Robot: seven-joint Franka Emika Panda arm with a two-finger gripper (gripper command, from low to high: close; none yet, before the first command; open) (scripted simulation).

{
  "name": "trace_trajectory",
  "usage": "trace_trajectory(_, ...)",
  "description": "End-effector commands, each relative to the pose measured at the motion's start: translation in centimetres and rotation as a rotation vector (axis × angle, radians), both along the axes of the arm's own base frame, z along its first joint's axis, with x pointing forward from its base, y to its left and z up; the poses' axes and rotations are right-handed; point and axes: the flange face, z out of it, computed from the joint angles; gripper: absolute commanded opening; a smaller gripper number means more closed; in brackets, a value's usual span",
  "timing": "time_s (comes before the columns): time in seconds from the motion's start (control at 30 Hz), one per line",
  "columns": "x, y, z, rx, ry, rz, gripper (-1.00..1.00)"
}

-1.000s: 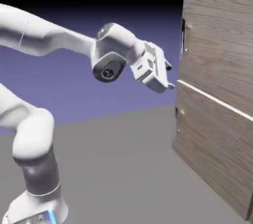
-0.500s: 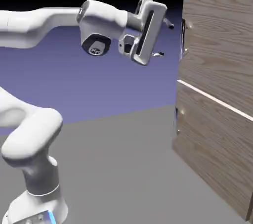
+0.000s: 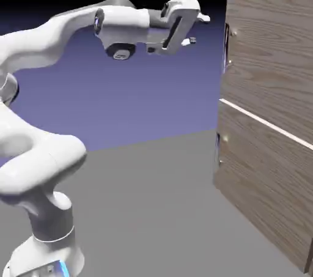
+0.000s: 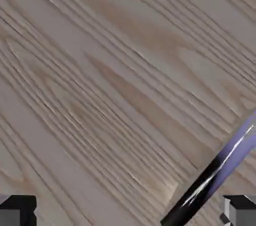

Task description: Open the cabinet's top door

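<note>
the cabinet (image 3: pixel 269 117) is cut off at the exterior view's right and bottom edges. the hand view crops the top door (image 4: pixel 100 80) and its handle (image 4: pixel 215 175) on the right.

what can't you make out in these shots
- Cabinet: exterior view, right and bottom edges cut it off.
- Top door handle: exterior view, edge-on and too small.
- Handle: hand view, both ends cut off.
- Gripper: exterior view, its gap to the door is unclear.
</note>
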Motion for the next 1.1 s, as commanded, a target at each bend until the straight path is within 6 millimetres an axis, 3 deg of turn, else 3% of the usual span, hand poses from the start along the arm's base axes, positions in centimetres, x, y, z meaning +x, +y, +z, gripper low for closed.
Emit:
trace_trajectory(0.0,0.5,0.5,-0.4,0.051,-0.015,0.000,0.00)
trace_trajectory(0.17,3.6,2.5,-2.9,0.305,-0.075,0.009,0.00)
trace_trajectory(0.37,8.0,3.8,-7.4,0.609,-0.119,0.025,0.00)
trace_trajectory(0.4,8.0,3.8,-7.4,0.609,-0.119,0.025,0.00)
trace_trajectory(0.53,12.8,3.6,-7.4,0.609,-0.119,0.025,0.00)
trace_trajectory(0.57,13.0,3.6,-7.4,0.609,-0.119,0.025,0.00)
trace_trajectory(0.6,13.0,3.6,-7.4,0.609,-0.119,0.025,-1.00)
trace_trajectory(0.63,13.0,3.6,-7.4,0.609,-0.119,0.025,-1.00)
trace_trajectory(0.83,7.6,1.6,-7.4,0.616,-0.080,0.151,-1.00)
trace_trajectory(1.07,0.8,-2.2,-7.4,0.623,-0.025,0.321,-1.00)
